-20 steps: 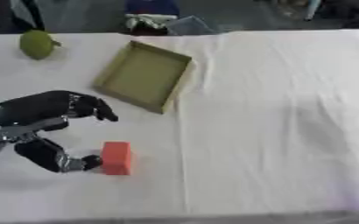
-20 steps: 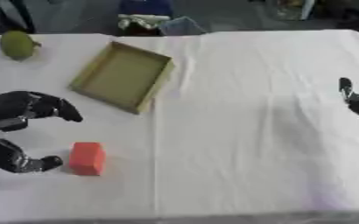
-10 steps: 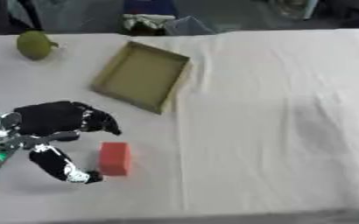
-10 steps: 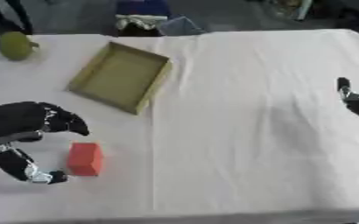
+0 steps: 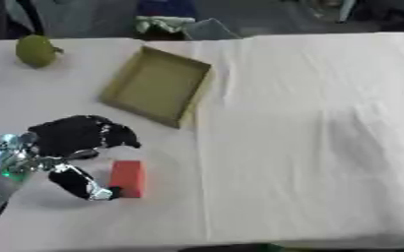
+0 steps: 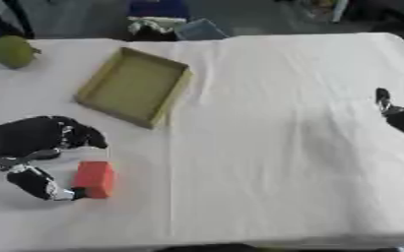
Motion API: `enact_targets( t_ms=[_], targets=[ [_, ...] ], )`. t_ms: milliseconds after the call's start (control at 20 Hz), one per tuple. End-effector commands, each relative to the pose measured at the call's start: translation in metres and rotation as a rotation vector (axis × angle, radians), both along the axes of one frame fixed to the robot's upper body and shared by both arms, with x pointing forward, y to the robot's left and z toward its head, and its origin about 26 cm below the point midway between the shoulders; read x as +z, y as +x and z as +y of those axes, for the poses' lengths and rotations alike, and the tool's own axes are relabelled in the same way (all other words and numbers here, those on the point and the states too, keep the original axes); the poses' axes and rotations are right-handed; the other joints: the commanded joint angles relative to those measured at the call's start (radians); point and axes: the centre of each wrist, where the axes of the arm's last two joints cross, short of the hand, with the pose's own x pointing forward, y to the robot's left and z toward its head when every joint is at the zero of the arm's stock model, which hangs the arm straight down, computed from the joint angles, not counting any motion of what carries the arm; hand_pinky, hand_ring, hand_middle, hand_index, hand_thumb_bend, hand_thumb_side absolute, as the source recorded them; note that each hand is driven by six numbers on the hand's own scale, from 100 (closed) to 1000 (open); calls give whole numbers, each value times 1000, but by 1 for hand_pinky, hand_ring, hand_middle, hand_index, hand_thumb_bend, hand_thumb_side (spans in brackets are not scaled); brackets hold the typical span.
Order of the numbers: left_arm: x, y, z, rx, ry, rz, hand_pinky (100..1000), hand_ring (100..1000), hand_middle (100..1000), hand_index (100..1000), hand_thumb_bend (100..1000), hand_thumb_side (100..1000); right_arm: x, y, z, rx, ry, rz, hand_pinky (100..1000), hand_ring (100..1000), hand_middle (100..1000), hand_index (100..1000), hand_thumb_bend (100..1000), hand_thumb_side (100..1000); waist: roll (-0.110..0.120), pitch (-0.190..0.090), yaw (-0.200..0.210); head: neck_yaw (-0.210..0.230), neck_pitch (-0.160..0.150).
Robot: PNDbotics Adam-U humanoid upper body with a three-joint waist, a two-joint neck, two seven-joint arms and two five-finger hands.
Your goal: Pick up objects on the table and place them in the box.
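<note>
**Ana:** Red block (image 5: 128,177) first, in the left eye view. It is lying just in front of the left hand (image 5: 74,140), on the side away from the wrist, with the thumb tip touching its near lower corner and the curled fingers arching over its top edge without closing on it.

**Ben:** So the hand is spread wide around it, holding nothing?

**Ana:** Yes, it is bracketing the block, not pinching it yet. The box (image 5: 158,84) is sitting beyond the fingers, up and slightly to the right of the hand, tilted and open. A green fruit (image 5: 36,49) is resting well beyond the hand, near the far left corner of the table (image 5: 309,147).

**Ben:** And the right eye view?

**Ana:** It is showing the same arrangement: fingers above the block, thumb below. I am also seeing the right hand (image 6: 395,112) poking in at the right edge, well apart from everything; I cannot tell whether its fingers are open or curled.

**Ben:** How should the grasp go?

**Ana:** I am judging that the fingers should be coming down onto the far face while the thumb is pressing the near face, squarely opposite, so the block is not twisting out. Closing off-centre risks pushing it sideways across the cloth. Once it is pinched, lifting straight up before swinging towards the box should be keeping it clear of the box wall.
</note>
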Motion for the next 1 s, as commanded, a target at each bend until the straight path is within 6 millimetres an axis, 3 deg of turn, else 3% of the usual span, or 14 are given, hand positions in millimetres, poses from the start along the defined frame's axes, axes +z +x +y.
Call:
enact_targets(
  t_ms=[50,250,350,500,750,1000],
  targets=[
    [4,3,2,1,25,9,755,723,767,873,438,659,13,1,-4,1,-19,-31,741,964,620,893,378,323,-1,-14,-2,1,5],
    [2,5,2,19,14,10,720,660,705,828,388,590,13,1,-4,0,-16,-31,741,964,619,893,376,324,-2,-14,-3,1,5],
    [2,5,3,29,-8,-6,661,547,566,731,258,423,12,1,-4,1,-15,-30,741,964,618,892,377,324,-2,-15,-3,2,5],
    [10,6,3,53,-104,-68,619,476,473,648,127,325,11,0,-5,-2,-13,-29,741,964,618,892,371,325,-2,-15,-3,1,5],
    [52,18,5,83,-242,-210,619,468,459,640,100,291,10,0,-5,-2,-11,-26,741,965,617,891,332,329,-2,-18,-3,1,5],
    [81,56,12,157,-294,-268,628,477,469,654,100,272,10,2,1,14,-1,-31,741,966,616,890,312,331,-4,-13,-19,13,5]
  ],
)
